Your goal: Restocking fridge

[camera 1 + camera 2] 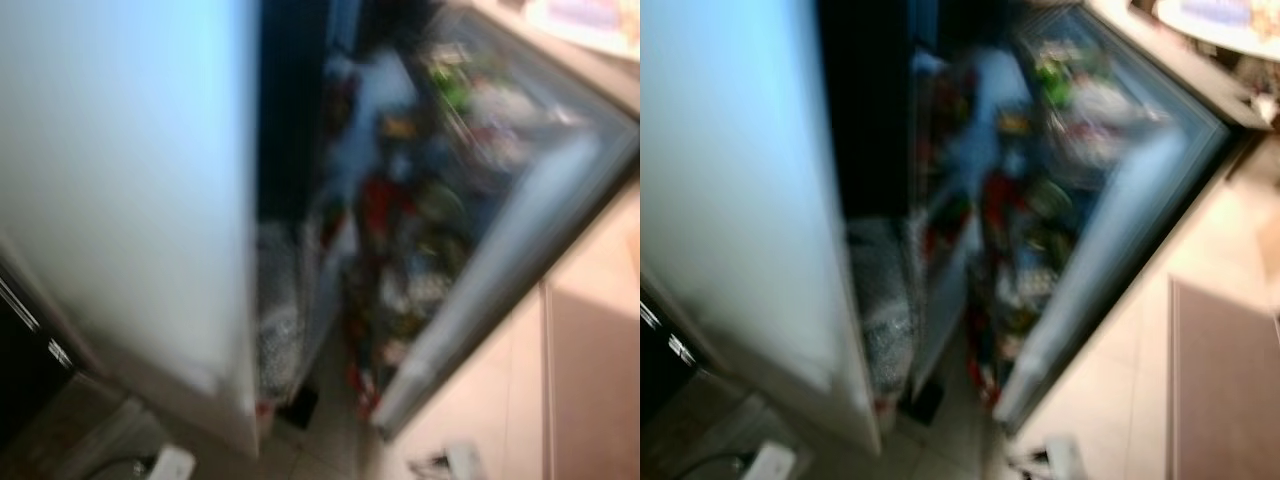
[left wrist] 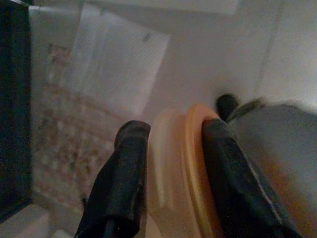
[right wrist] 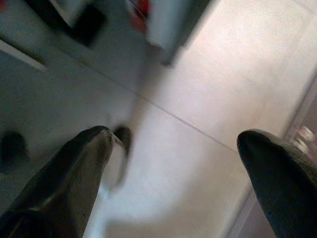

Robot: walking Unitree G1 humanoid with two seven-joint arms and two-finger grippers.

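A fridge stands before me with its white door (image 1: 130,200) open on the left and its right door (image 1: 520,230) swung open. The right door's racks (image 1: 400,220) hold several blurred bottles and packets in red, green and white. In the left wrist view my left gripper (image 2: 171,144) is shut on a pale orange lidded container (image 2: 178,173), one black finger (image 2: 124,173) on each side. My right gripper (image 3: 178,144) hangs open over the tiled floor (image 3: 208,89), nothing between its fingers.
Both eye views are blurred. A dark appliance (image 1: 25,350) sits at the lower left. Beige floor tiles (image 1: 590,380) and a mat (image 1: 1225,390) lie to the right of the right door. A counter edge with a pale object (image 1: 590,20) shows at the top right.
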